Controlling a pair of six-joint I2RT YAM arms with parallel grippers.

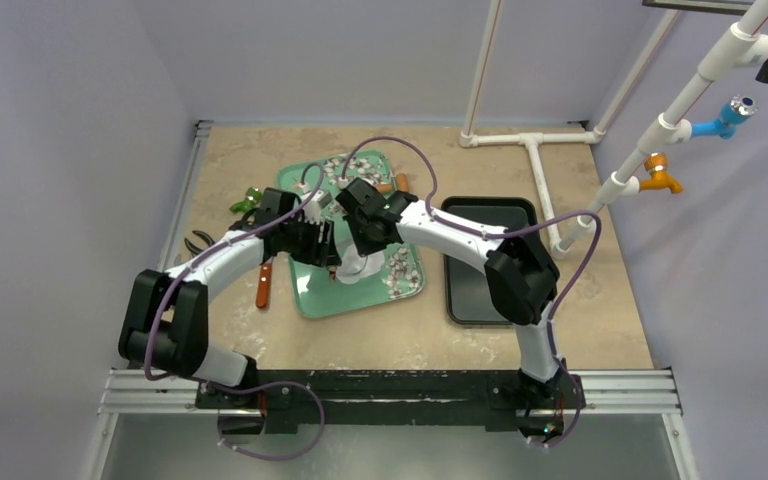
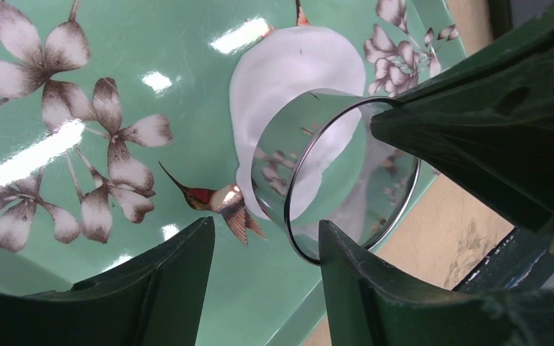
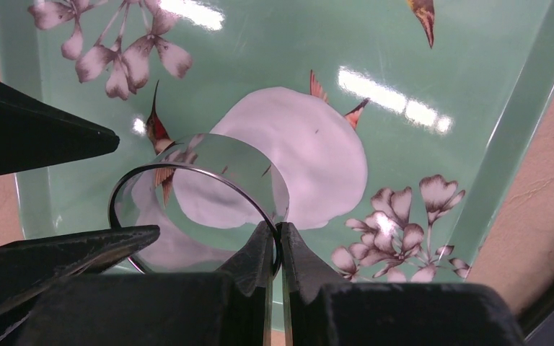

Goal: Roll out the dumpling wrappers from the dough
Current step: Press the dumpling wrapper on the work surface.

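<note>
The dough [image 3: 296, 158] lies already flattened into a thin white sheet on the near right part of the green tray [image 3: 476, 72], which sits mid-worktop [image 1: 260, 340]. The right gripper [image 3: 276, 234] has its fingers pinched on the wall of the metal ring cutter [image 3: 238, 162], holding it tilted over the sheet's near edge. The left gripper [image 2: 265, 231] hangs just beside the ring, fingers parted and holding nothing. The step looks like stamping out a wrapper. Next, probably: level the ring, centre it over the dough, press straight down.
</note>
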